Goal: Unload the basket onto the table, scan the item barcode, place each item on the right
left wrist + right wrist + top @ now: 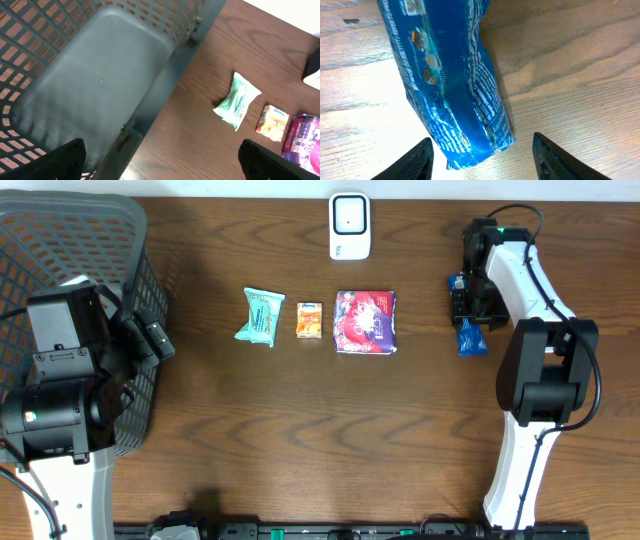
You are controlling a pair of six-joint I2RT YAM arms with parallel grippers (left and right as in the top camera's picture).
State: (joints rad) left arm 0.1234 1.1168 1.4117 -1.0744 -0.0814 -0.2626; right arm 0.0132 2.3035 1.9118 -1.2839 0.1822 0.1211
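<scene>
Blue packet [455,85], print partly reading "REFER TO PACK", lies on the bench [570,75] between the right end effector's [482,150] parted fingers. Left end effector [160,160] gapes wide above the basket [30,30]. Scanner [349,225] well apart.

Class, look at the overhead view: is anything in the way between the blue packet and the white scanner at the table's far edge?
Nothing visible. Bare table lies between the blue packet and the white scanner; the purple packet sits off that line. The right gripper straddles the blue packet, open.
</scene>
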